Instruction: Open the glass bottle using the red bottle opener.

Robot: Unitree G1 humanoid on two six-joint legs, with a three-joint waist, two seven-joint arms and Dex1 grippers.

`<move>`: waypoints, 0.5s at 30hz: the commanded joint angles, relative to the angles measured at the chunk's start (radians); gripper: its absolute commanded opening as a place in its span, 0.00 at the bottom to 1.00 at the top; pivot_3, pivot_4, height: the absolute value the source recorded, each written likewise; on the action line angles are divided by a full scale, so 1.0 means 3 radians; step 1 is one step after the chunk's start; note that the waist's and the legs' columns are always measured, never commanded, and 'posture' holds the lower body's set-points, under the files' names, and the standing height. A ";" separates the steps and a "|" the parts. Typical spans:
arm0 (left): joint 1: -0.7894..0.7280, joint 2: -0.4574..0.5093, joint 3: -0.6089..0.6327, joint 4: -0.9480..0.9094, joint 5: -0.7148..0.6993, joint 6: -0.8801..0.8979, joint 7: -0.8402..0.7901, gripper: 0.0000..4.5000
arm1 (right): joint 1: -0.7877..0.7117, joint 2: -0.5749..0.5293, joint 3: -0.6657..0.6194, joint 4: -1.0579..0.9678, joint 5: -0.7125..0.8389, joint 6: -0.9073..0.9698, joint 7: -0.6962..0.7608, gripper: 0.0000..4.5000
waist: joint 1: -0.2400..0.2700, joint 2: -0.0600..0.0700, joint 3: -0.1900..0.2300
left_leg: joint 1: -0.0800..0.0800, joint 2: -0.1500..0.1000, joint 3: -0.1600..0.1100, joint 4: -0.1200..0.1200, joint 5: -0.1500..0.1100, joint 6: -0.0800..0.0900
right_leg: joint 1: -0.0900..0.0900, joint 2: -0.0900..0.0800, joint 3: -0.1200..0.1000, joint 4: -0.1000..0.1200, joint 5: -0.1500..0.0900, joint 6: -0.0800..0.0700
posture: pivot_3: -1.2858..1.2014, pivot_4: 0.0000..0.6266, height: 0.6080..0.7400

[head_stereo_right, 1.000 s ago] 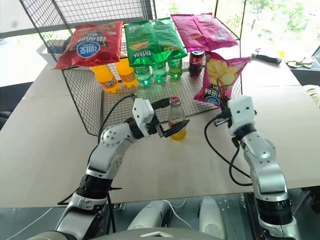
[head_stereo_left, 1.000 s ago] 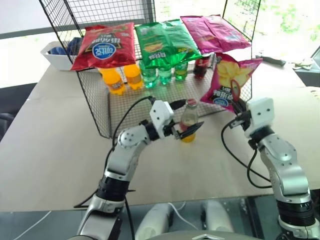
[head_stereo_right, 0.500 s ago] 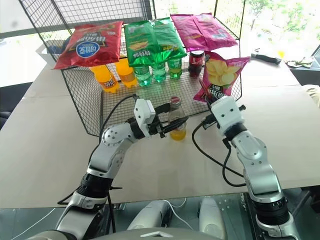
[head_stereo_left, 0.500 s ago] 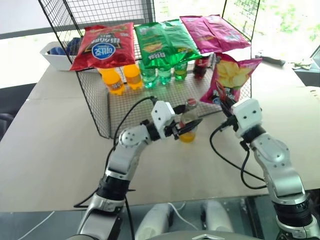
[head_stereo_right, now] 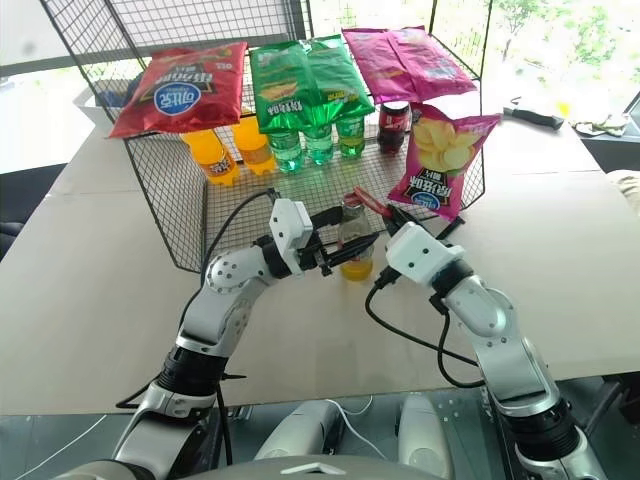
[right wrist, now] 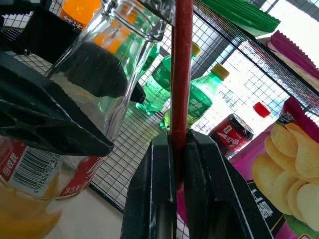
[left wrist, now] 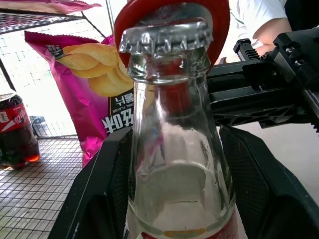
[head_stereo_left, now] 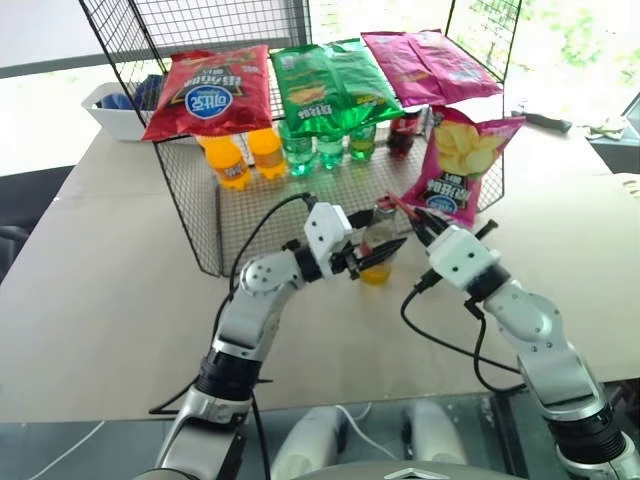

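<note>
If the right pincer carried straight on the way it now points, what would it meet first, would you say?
Most likely the slim clear glass bottle: the right pincer, shut on the flat red bottle opener, points at the bottle's capped top, with the opener's head already beside the cap. Depth is unclear.

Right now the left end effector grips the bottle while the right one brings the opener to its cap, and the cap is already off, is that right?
Not quite: the cap is still on the bottle, as the left wrist view shows. The left end effector does grip the bottle, and the right end effector holds the opener at the cap.
</note>
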 commanded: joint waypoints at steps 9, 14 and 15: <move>-0.0011 -0.0082 0.0002 -0.0095 -0.0091 0.0009 0.0042 0.48 | -0.0001 -0.0113 0.0147 0.0159 -0.0437 -0.0421 0.0034 0.02 | 0.0013 0.0000 0.0000 | 0.0000 0.0000 0.0000 0.0000 0.0000 0.0000 | 0.0001 0.0000 -0.0001 -0.0001 0.0000 0.0000 | 0.52 0.24 1.00; -0.0004 -0.0105 -0.0030 -0.0105 -0.0091 0.0031 0.0042 0.48 | -0.0095 -0.0065 0.0248 0.0472 -0.0662 -0.0738 -0.0093 0.02 | 0.0016 0.0000 0.0000 | 0.0007 0.0000 0.0000 0.0000 0.0000 0.0000 | 0.0007 0.0001 -0.0001 -0.0001 0.0000 0.0000 | 0.52 0.24 1.00; -0.0007 -0.0109 -0.0032 -0.0102 -0.0089 0.0032 0.0044 0.48 | -0.0135 -0.0077 0.0271 0.0548 -0.0707 -0.0815 -0.0100 0.02 | 0.0021 0.0000 0.0000 | 0.0007 0.0000 0.0000 0.0000 0.0000 0.0000 | 0.0007 0.0001 -0.0001 -0.0001 0.0000 0.0000 | 0.52 0.24 1.00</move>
